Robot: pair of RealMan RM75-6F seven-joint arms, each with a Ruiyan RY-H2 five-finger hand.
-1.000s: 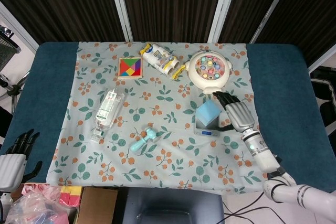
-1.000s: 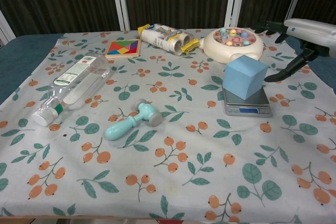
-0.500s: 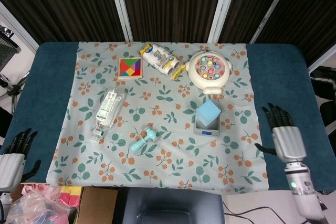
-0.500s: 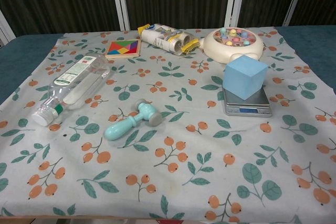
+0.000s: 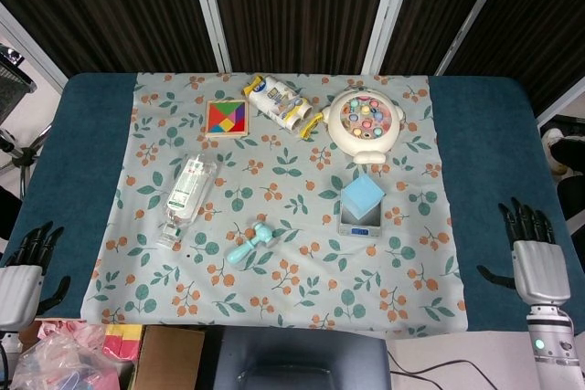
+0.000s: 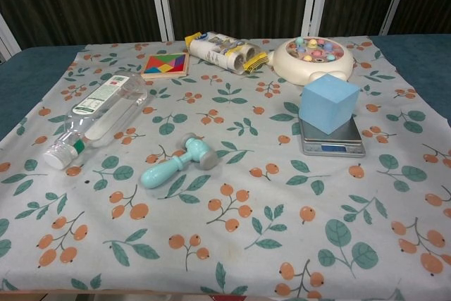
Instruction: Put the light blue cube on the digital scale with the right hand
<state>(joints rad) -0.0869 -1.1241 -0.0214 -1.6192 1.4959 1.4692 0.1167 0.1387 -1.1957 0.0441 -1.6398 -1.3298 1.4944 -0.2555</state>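
Note:
The light blue cube (image 5: 363,195) (image 6: 329,103) rests on the small silver digital scale (image 5: 359,224) (image 6: 331,142), right of the cloth's middle. My right hand (image 5: 535,258) hovers at the table's right front corner, far from the cube, fingers spread and holding nothing. My left hand (image 5: 22,268) hangs off the front left corner, fingers apart and empty. The chest view shows neither hand.
On the floral cloth (image 5: 274,262) lie a clear bottle (image 5: 186,196), a teal toy hammer (image 5: 249,244), a tangram puzzle (image 5: 226,120), a snack packet (image 5: 281,105) and a round fishing toy (image 5: 365,123). A cardboard box (image 5: 164,357) and plastic bag sit below the front edge.
My right hand has let go of the cube and drawn back from the scale to the right front corner. The cube stays on the scale. The left hand barely moved.

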